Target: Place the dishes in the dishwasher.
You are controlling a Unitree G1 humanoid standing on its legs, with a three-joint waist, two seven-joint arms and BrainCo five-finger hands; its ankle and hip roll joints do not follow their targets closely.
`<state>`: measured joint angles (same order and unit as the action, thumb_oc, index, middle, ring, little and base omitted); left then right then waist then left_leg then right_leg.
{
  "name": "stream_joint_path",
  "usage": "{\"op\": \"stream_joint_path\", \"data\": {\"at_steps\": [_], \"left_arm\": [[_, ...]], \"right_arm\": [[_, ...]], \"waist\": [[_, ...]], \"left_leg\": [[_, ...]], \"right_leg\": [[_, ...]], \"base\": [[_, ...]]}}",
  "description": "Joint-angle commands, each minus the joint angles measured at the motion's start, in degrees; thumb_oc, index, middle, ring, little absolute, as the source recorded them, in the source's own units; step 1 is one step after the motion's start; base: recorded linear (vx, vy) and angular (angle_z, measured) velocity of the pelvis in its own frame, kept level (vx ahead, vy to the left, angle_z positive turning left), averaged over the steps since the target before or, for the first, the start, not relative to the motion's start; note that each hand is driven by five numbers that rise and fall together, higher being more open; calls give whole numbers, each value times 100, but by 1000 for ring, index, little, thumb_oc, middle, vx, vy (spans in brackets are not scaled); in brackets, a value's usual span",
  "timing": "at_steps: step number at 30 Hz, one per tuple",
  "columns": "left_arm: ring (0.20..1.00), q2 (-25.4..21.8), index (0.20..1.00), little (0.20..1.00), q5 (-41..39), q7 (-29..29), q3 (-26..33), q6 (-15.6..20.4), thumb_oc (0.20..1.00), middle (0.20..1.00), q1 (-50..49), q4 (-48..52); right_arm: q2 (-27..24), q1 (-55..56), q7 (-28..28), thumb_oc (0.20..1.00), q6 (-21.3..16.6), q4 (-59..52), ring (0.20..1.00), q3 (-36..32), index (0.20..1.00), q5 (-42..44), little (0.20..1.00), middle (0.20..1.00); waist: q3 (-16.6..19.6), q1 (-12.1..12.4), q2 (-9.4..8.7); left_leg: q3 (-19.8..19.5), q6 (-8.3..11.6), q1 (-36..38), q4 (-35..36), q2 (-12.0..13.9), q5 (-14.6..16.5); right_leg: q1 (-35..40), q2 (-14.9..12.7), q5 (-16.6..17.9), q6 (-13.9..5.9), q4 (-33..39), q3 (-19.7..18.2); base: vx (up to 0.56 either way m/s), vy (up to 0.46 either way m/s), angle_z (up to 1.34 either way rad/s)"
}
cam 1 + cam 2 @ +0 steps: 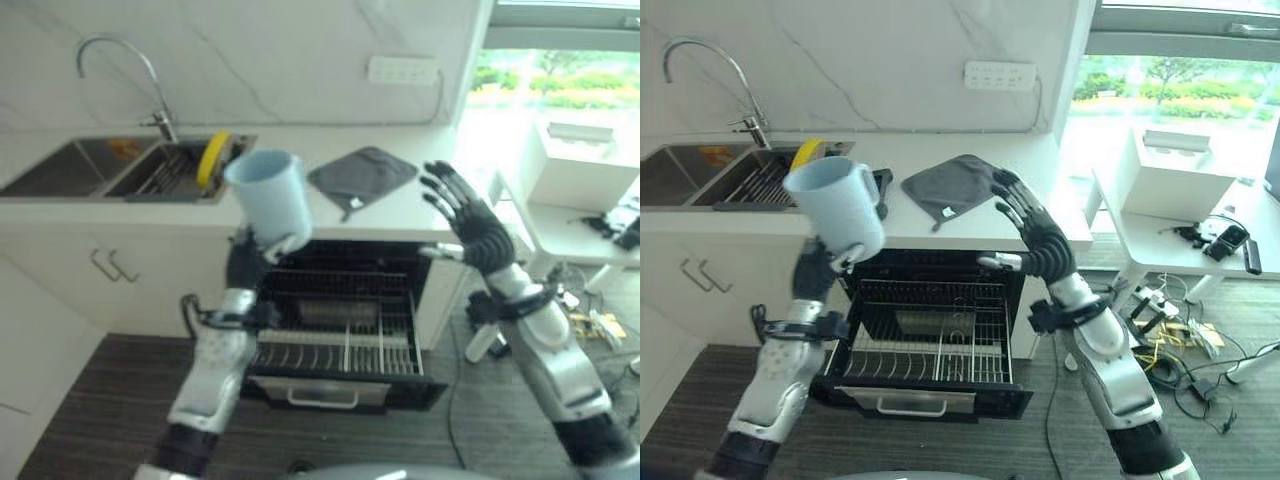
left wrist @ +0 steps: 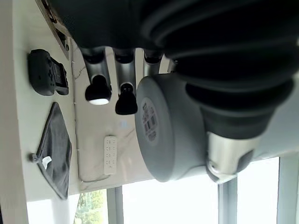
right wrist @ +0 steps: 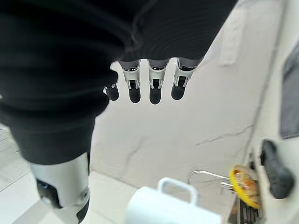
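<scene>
Up high, the left hand point(image 1: 248, 262) has its fingers point(image 2: 99, 88) curled round a pale blue mug point(image 1: 270, 200), lifted above the open dishwasher point(image 1: 340, 325) and its racks. Off to the side, the right hand point(image 1: 470, 225) holds nothing, its fingers point(image 3: 134, 88) straight and spread wide, well apart from the mug.

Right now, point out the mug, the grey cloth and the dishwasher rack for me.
mug point(image 1: 272, 198), left eye view, on its pale blue side wall.
grey cloth point(image 1: 362, 174), left eye view, middle of the cloth on the counter.
dishwasher rack point(image 1: 340, 352), left eye view, on the front wire tines.
</scene>
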<state>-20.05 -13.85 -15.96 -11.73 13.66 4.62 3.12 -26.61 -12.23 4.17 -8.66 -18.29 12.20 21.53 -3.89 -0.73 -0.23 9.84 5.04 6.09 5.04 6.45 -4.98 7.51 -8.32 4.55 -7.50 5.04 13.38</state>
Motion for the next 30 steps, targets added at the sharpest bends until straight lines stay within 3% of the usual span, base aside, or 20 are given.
{"op": "stream_joint_path", "data": {"at_steps": [1,4,6,11,17,23,30], "left_arm": [[200,-233,200,200,922,-1084,180,450,200,200,688,-75],[200,-157,200,200,1300,-1799,42,407,200,200,972,-356],[200,-62,200,200,1754,-2802,11,408,200,200,1150,-609],[200,81,200,200,2372,-3782,-131,358,200,200,1497,-946],[200,180,200,200,2964,-4181,-488,219,200,200,1857,-1301],[200,218,200,200,2982,-4147,-741,-11,200,200,1907,-1502],[200,298,200,200,3158,-4283,-1094,-302,200,200,1876,-1598]], "right_arm": [[89,-292,-234,1000,-150,-55,1000,-237,1000,233,1000,1000],[208,-562,-272,1000,-45,67,1000,-53,1000,443,1000,1000],[414,-764,-296,1000,106,159,1000,117,1000,630,1000,1000],[691,-1161,-455,1000,261,347,1000,376,1000,837,1000,1000],[917,-1648,-767,1000,394,715,1000,603,1000,809,1000,1000],[1045,-1889,-1079,1000,722,938,1000,716,1000,562,1000,1000],[1204,-2214,-1278,1000,831,1210,1000,985,1000,180,1000,1000]], "waist": [[-39,37,-172],[-12,36,-200],[20,65,-225],[48,81,-275],[85,94,-290],[80,138,-302],[30,240,-330]], "left_leg": [[-205,-210,210,-4,-282,584],[-188,-219,232,-4,-293,594],[-151,-219,257,-4,-300,608],[-98,-228,283,-4,-326,614],[-118,-251,339,-4,-346,657],[-123,-271,384,-4,-360,689],[-188,-289,393,-4,-393,705]], "right_leg": [[135,283,-313,81,-4,-119],[158,289,-313,88,-4,-102],[172,283,-312,85,-4,-22],[224,296,-329,101,-4,75],[271,307,-350,111,-4,9],[311,305,-351,114,-4,2],[340,314,-348,123,-4,-7]], "base": [[0,0,0],[0,0,0],[0,0,0],[0,0,0],[0,0,0],[0,0,0],[0,0,0]]}}
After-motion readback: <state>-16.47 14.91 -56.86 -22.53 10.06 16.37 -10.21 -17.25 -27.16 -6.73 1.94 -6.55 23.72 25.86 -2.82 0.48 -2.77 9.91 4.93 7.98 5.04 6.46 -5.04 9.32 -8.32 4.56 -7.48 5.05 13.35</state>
